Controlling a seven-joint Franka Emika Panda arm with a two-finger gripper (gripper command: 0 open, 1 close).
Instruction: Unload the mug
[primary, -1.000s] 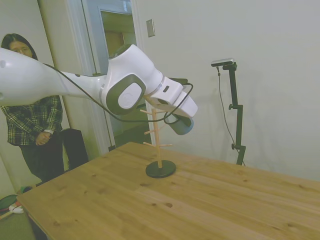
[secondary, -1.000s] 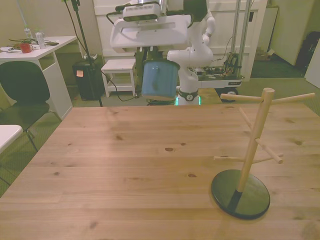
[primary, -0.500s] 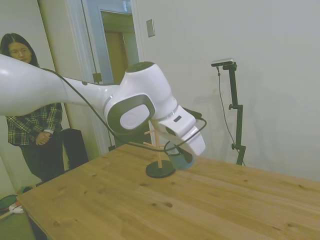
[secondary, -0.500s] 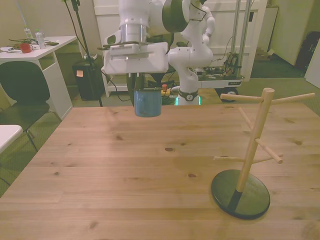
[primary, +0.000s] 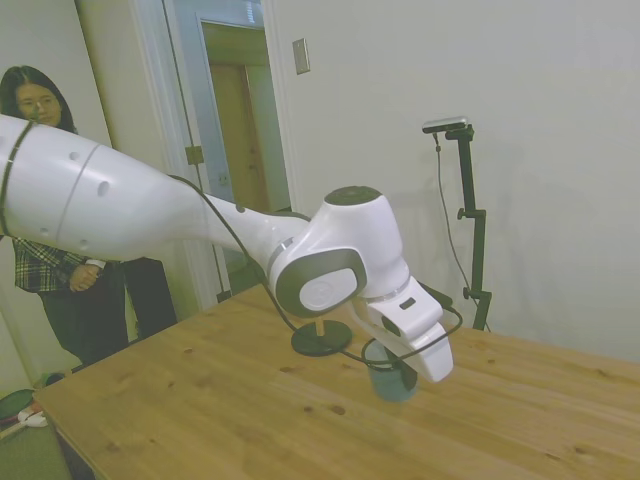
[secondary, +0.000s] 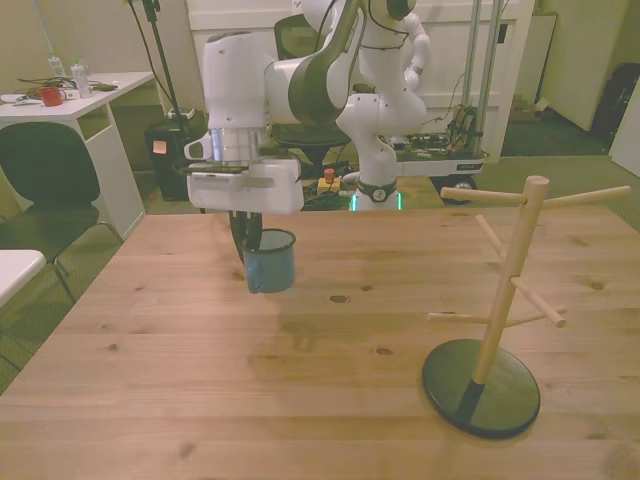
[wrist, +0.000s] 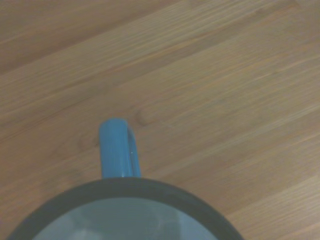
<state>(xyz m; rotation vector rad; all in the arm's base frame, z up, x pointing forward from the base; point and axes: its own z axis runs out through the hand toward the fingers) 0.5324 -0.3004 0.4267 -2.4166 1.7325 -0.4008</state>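
Where the side view looks across the wooden table (primary: 220, 400), the white arm (primary: 120, 205) reaches in low and its gripper (primary: 392, 372) holds the blue mug (primary: 393, 381) upright just above the boards, or perhaps resting on them; the bottom edge is too dim to say which. The mug sits near the middle of the table, well apart from the wooden peg stand (primary: 321, 336), whose dark round base shows behind the arm toward the far edge. A person (primary: 60, 250) in a checked shirt stands beyond the table's left corner, by the doorway. In the front view the gripper (secondary: 250, 247) comes straight down with its jaws closed on the mug's (secondary: 270, 263) rim at the side toward the front view's left, one finger inside and one outside. The mug stands mouth up over the table (secondary: 200, 380), toward the far edge, and the peg stand (secondary: 490, 330) rises near the table's right edge, all its pegs bare. In the wrist view the mug's (wrist: 120, 210) dark rim and pale inside fill the lower part, its blue handle (wrist: 117, 147) pointing away over the bare planks (wrist: 225, 75).
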